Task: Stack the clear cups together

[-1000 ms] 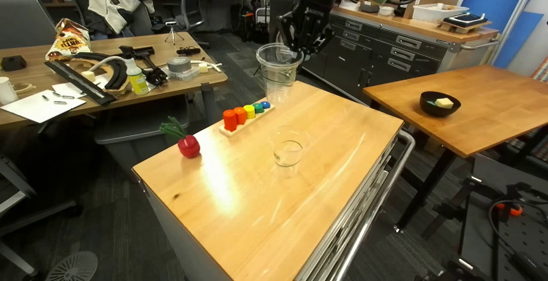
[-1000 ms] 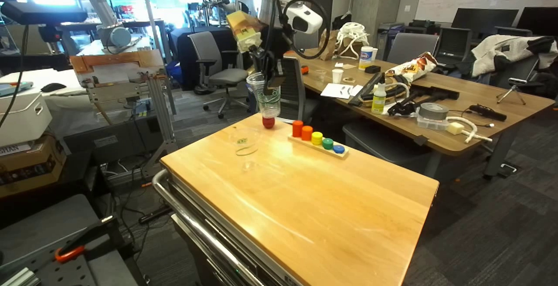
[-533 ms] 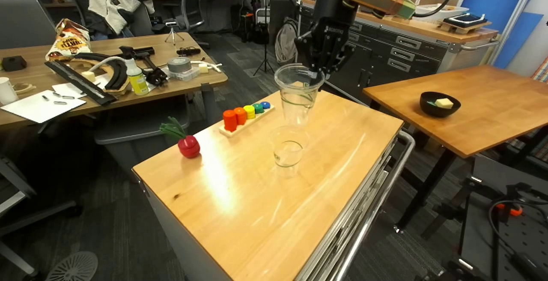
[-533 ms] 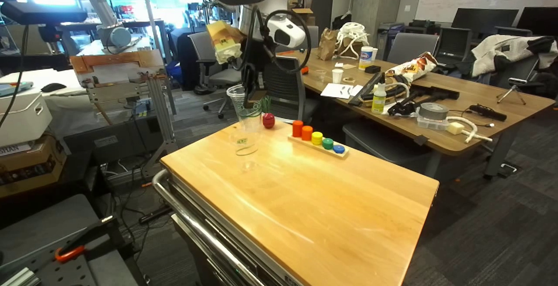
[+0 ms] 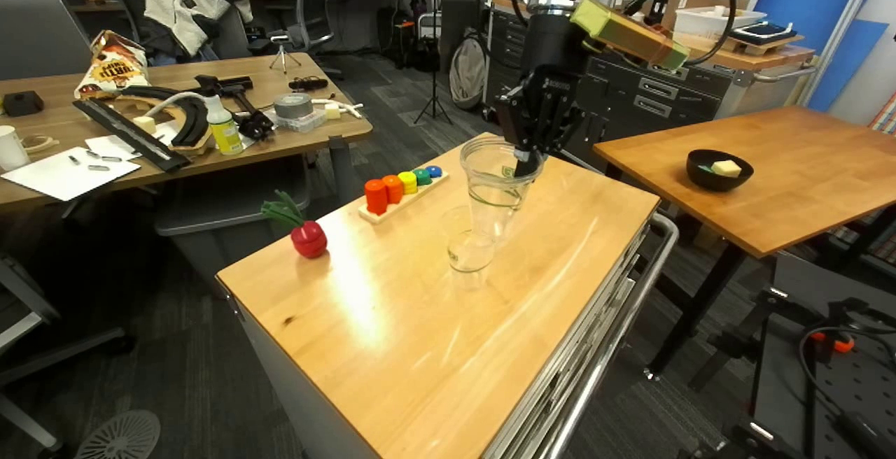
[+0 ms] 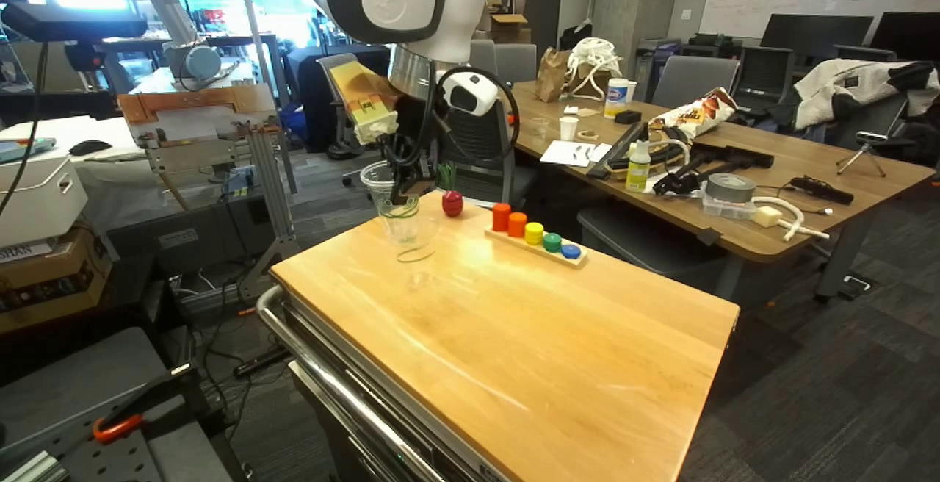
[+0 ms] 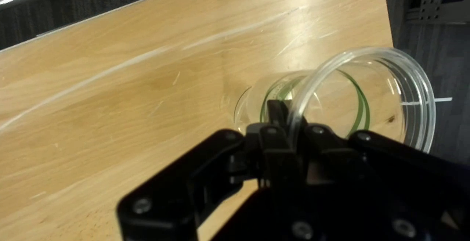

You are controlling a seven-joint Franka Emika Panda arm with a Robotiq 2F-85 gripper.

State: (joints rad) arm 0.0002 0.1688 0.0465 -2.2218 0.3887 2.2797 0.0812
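My gripper (image 5: 523, 162) is shut on the rim wall of a clear cup (image 5: 495, 196) and holds it in the air, slightly tilted. This cup has a green band and a doubled rim; I cannot tell whether others are nested in it. A second clear cup (image 5: 470, 256) stands upright on the wooden top. In both exterior views the held cup's lower end overlaps the standing cup (image 6: 416, 250); touching or inside cannot be told. In the wrist view the held cup's rim (image 7: 426, 97) runs between the fingers (image 7: 288, 114); the outlines at left overlap.
A red radish toy with green leaves (image 5: 309, 239) stands near one edge of the wooden cart top (image 5: 434, 361). A coloured peg toy (image 5: 402, 194) lies along the same side. A metal handle (image 5: 616, 347) runs along the opposite side. A side table (image 5: 805, 165) carries a black bowl (image 5: 707, 178).
My gripper and the held cup have come down and across toward the standing cup, right and down in one view, left and down in the opposite one. The standing cup has not moved.
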